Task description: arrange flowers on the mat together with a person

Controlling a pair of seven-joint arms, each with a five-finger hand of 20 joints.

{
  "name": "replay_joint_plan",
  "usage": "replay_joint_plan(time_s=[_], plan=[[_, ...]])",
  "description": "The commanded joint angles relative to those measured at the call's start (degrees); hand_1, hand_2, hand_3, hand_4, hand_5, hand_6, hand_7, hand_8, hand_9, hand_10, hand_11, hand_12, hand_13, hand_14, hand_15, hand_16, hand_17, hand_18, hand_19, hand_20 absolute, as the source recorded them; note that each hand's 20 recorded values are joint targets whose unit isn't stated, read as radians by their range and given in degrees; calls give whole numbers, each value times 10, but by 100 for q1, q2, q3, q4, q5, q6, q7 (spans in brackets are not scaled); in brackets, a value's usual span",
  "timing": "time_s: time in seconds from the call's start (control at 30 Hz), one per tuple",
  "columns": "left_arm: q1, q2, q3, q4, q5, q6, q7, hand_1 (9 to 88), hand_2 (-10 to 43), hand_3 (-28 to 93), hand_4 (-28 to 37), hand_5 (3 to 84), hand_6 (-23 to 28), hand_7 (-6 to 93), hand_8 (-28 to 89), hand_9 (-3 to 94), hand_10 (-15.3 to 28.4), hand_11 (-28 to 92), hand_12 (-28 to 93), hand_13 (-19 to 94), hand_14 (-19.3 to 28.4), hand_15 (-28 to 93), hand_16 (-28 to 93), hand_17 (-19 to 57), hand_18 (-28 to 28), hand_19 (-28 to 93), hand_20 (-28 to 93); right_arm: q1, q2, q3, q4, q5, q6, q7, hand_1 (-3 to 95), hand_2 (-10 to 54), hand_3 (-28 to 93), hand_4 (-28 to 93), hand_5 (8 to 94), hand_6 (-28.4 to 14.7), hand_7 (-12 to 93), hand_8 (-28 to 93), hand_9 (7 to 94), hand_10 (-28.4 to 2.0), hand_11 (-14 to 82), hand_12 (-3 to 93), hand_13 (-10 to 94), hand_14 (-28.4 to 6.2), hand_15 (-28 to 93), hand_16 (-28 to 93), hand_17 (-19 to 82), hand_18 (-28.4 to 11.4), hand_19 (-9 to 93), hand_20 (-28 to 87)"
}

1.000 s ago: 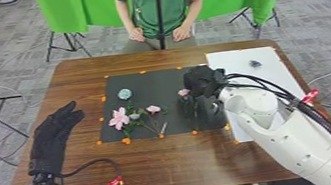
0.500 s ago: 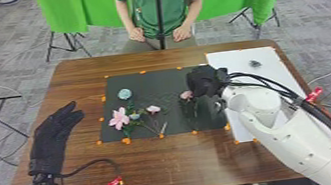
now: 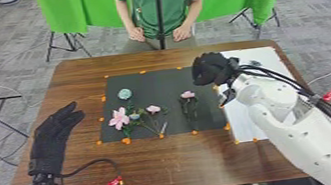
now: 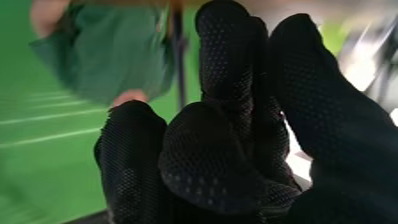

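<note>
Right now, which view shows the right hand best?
Right wrist view: the right hand is close up, its fingers large, glove mesh visible. The head view shows it small, from above, over the edge of the white sheet.

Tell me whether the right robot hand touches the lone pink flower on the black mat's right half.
Apart. In the head view, bare black mat shows between the right robot hand and the pink flower.

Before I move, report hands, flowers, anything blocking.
Left hand open, empty. Right hand closed, empty, by far right corner of black mat. Flowers on mat, neither hand over them.
</note>
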Motion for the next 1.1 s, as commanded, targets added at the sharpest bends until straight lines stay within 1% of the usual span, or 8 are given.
replay_joint_plan(time_s=[0.03, 0.17, 0.23, 0.3, 0.33, 0.43, 0.77, 1.1], plan=[[10, -1, 5, 37, -6, -81, -81, 219, 27, 626, -240, 476, 43, 124, -45, 466, 141, 200, 166, 338, 182, 140, 56, 12, 146, 90, 171, -1532, -737, 2241, -1456, 2324, 556, 657, 448, -95, 637, -203, 745, 9, 163, 6, 924, -97, 264, 217, 937, -4, 626, 210, 740, -86, 932, 464], [39, 7, -16, 17, 18, -100, -82, 219, 26, 630, -242, 476, 40, 128, -48, 467, 140, 201, 164, 341, 181, 139, 55, 12, 146, 90, 171, -2630, -1435, 3210, -1630, 4632, 534, -373, 314, -32, 680, -158, 742, 7, 165, -99, 886, -132, 235, 199, 915, -52, 409, 276, 636, -107, 907, 219], [51, -16, -34, 5, 20, -104, -73, 218, 26, 631, -243, 476, 39, 130, -50, 467, 139, 201, 163, 342, 179, 138, 54, 13, 146, 90, 171, -3060, -1858, 3759, -1625, 5723, -676, -590, 273, -9, 683, -151, 718, 1, 153, -98, 841, -143, 193, 190, 844, -84, 348, 267, 555, -129, 837, 202], [74, -27, -57, -11, 30, -121, -91, 218, 26, 631, -244, 475, 38, 131, -51, 467, 138, 200, 162, 343, 178, 136, 54, 13, 146, 89, 171, -3523, -2178, 4048, -1601, 6660, -1594, -565, 238, 3, 699, -159, 653, -9, 125, -92, 729, -155, 128, 167, 662, -132, 246, 237, 387, -158, 581, 287], [81, -34, -52, -15, 41, -124, -90, 218, 27, 631, -245, 475, 37, 132, -52, 467, 137, 200, 162, 343, 177, 135, 54, 13, 146, 89, 171, -3825, -2264, 3985, -1672, 6831, -1414, -721, 203, 8, 715, -162, 571, -10, 104, -88, 602, -160, 84, 141, 493, -153, 155, 219, 263, -157, 320, 313], [131, -68, -56, -46, 65, -140, -105, 218, 28, 632, -245, 472, 35, 133, -53, 466, 136, 199, 161, 342, 176, 133, 55, 13, 146, 89, 172, -4507, -2579, 3713, -1862, 6903, -800, -1245, 130, 12, 752, -173, 426, -8, 64, -77, 424, -154, 43, 107, 327, -146, 81, 164, 185, -146, 94, 279], [185, -136, -96, -87, 123, -161, -188, 216, 29, 631, -246, 471, 35, 135, -55, 467, 135, 199, 161, 344, 177, 131, 58, 14, 146, 87, 173, -5329, -2999, 3256, -2114, 7057, 293, -2024, 71, 13, 803, -191, 367, 4, 72, -85, 384, -139, 35, 91, 288, -119, 74, 113, 185, -120, 13, 265], [198, -142, -124, -92, 100, -133, -213, 214, 31, 631, -246, 471, 34, 135, -55, 468, 136, 198, 161, 345, 178, 131, 59, 13, 146, 88, 174, -5427, -3094, 3225, -2143, 7095, 442, -2074, 60, 17, 816, -197, 361, 6, 86, -89, 390, -137, 38, 92, 304, -120, 89, 106, 196, -115, 13, 275]])
